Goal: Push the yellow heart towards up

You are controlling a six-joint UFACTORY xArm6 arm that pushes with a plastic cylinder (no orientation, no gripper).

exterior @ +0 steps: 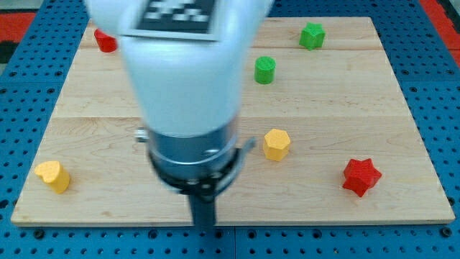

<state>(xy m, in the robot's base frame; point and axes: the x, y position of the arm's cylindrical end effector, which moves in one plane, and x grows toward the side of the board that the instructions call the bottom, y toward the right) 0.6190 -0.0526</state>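
Observation:
The yellow heart (53,175) lies near the board's bottom left corner. My arm fills the middle of the view, and its dark rod comes down to the board's bottom edge. My tip (205,228) is far to the right of the yellow heart and a little lower than it, not touching any block. A yellow hexagon (276,144) lies up and to the right of the tip.
A red star (361,176) lies at the lower right. A green cylinder (264,70) and a green star (312,35) lie at the upper right. A red block (105,40) at the top left is partly hidden by the arm. The wooden board (402,129) rests on a blue perforated table.

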